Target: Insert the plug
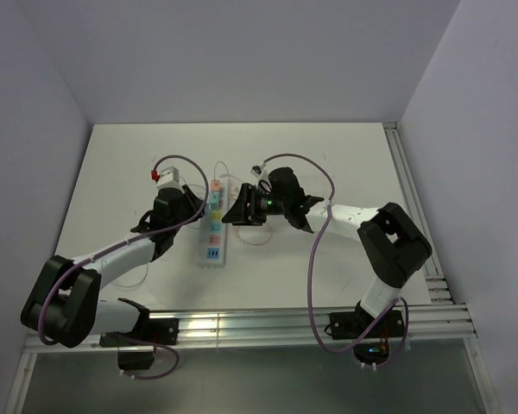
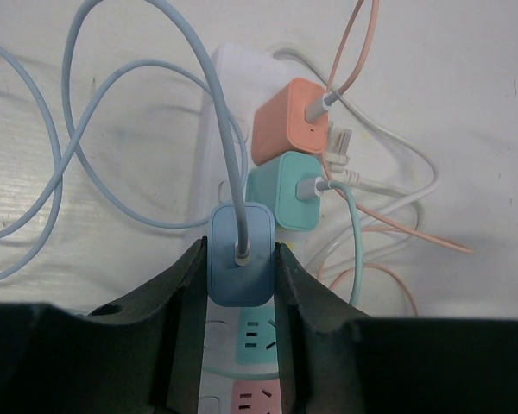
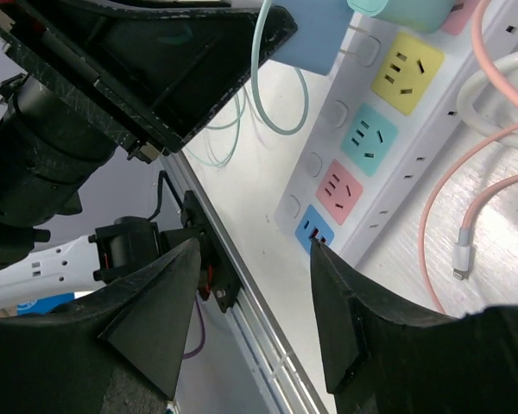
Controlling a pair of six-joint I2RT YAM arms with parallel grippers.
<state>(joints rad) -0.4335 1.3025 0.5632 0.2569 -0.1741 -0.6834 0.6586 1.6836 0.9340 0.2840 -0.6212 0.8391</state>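
- The blue plug [image 2: 239,263] is being gripped by the left gripper [image 2: 239,248].
- Its bare prongs [image 3: 363,39] are being shown by the right wrist view only.
- The right gripper [image 3: 255,244] is being seen wide, empty.

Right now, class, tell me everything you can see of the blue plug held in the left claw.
The blue plug is a rounded, pale-blue block, plastic by its look, with a matching cable leaving its back. The left claw pinches its two sides. It hangs over the power strip, its metal prongs bare, so not yet seated.
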